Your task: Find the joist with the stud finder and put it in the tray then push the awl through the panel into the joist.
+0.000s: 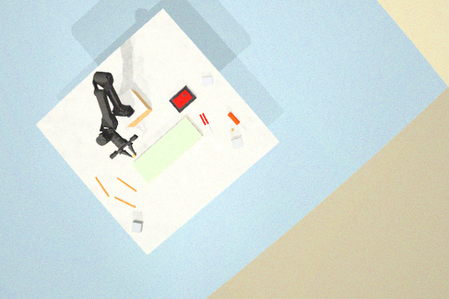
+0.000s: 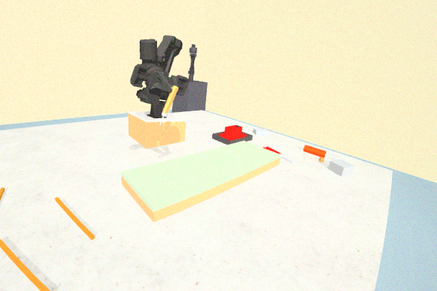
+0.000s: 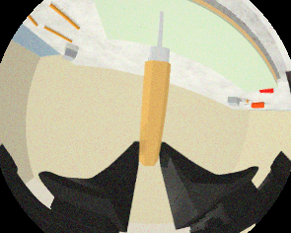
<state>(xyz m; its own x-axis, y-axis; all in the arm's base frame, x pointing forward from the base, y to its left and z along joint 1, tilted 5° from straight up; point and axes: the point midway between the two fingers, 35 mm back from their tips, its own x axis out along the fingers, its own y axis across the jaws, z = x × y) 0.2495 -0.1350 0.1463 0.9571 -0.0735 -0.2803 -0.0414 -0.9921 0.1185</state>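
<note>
My gripper (image 1: 132, 153) (image 2: 173, 88) (image 3: 150, 145) is shut on the awl (image 1: 134, 155) (image 2: 170, 99) (image 3: 156, 94), around the rear of its yellow-orange handle. The awl is in the air beside the panel's near-arm end; its thin grey spike points down at a tilt in the exterior view. The pale green floor panel (image 1: 166, 150) (image 2: 200, 171) (image 3: 197, 54) lies flat on its wooden base; no joist shows. The red stud finder (image 1: 181, 99) (image 2: 232, 132) sits in the dark tray (image 1: 175, 106) (image 2: 220, 139), beyond the panel's far end.
Red-handled pliers (image 1: 202, 118) (image 2: 272, 150) lie off the panel's far end, with an orange-red tool (image 1: 234, 118) (image 2: 314, 150) and a grey block (image 1: 236, 142) (image 2: 341, 167) beyond. A wooden box (image 2: 165, 134) stands by the arm's base. Orange sticks (image 1: 126, 184) (image 2: 75, 218) lie off the opposite end.
</note>
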